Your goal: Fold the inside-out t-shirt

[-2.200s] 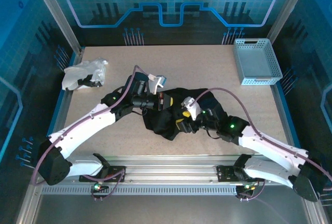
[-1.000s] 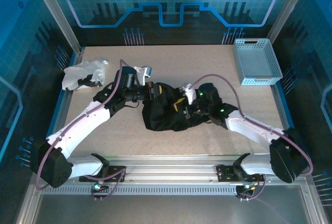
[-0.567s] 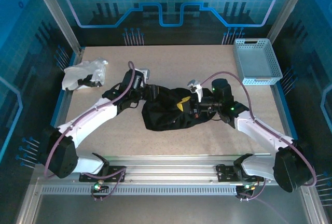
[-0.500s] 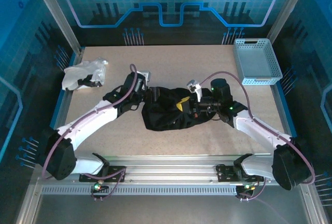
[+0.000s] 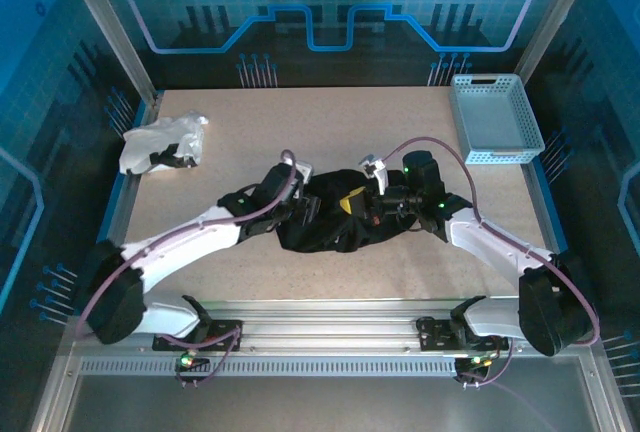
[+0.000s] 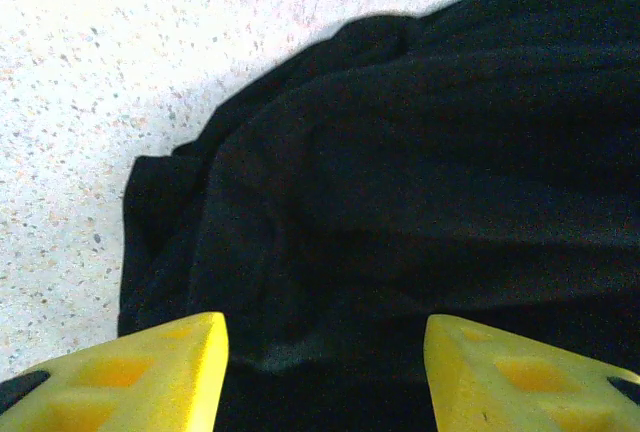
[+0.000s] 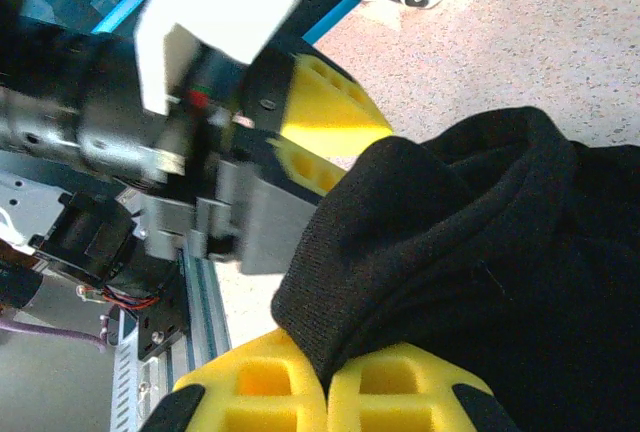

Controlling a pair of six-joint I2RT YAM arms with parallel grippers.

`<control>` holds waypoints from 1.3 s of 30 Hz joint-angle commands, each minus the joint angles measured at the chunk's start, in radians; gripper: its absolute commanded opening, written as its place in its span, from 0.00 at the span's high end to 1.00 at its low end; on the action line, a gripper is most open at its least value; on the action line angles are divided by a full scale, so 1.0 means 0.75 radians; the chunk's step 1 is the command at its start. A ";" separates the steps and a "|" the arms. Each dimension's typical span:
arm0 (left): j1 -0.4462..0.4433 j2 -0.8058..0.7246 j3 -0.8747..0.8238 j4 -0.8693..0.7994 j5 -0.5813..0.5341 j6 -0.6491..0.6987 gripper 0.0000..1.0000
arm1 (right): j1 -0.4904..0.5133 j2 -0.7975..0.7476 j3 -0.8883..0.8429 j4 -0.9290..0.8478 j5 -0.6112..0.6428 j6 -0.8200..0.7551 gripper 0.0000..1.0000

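The black t-shirt (image 5: pixel 330 222) lies bunched in a heap at the middle of the table. My right gripper (image 5: pixel 352 202) is at the heap's far right side, shut on a thick fold of the t-shirt (image 7: pixel 420 222) that rises out of its yellow fingertips (image 7: pixel 400 392). My left gripper (image 5: pixel 306 206) sits at the heap's left side. In the left wrist view it is open (image 6: pixel 325 372), its yellow fingers (image 6: pixel 150 372) wide apart just above the dark t-shirt (image 6: pixel 400 172), nothing between them. The left gripper's head (image 7: pixel 250 152) is close in front of the right wrist camera.
A crumpled clear plastic bag lies at the table's far left edge. A pale blue perforated basket (image 5: pixel 495 117) stands at the far right corner. Bare speckled tabletop (image 5: pixel 330 122) stretches behind the shirt, and the aluminium rail (image 5: pixel 320 327) runs along the near edge.
My left gripper has swung from the shirt's far left corner toward the near right and now hangs over the heap. The right gripper keeps its hold and has barely shifted.
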 commanded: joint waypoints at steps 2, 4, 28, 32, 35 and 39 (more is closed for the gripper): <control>-0.005 0.181 0.140 -0.016 0.036 0.056 0.54 | -0.031 -0.071 0.007 -0.009 0.012 0.006 1.00; -0.005 0.236 0.174 -0.025 0.040 0.041 0.72 | -0.041 -0.099 -0.009 -0.019 0.030 0.006 1.00; 0.277 -0.425 -0.230 0.939 1.135 -0.485 1.00 | 0.007 -0.361 -0.156 -0.184 0.714 0.019 0.76; 0.293 -0.453 -0.258 0.934 1.135 -0.455 1.00 | 0.021 -0.360 -0.133 -0.354 0.894 0.011 0.67; 0.295 -0.457 -0.262 0.921 1.137 -0.416 1.00 | 0.049 -0.421 -0.138 -0.349 0.863 -0.075 0.58; 0.296 -0.451 -0.264 0.909 1.133 -0.394 1.00 | 0.093 -0.468 -0.120 -0.295 0.719 -0.178 0.48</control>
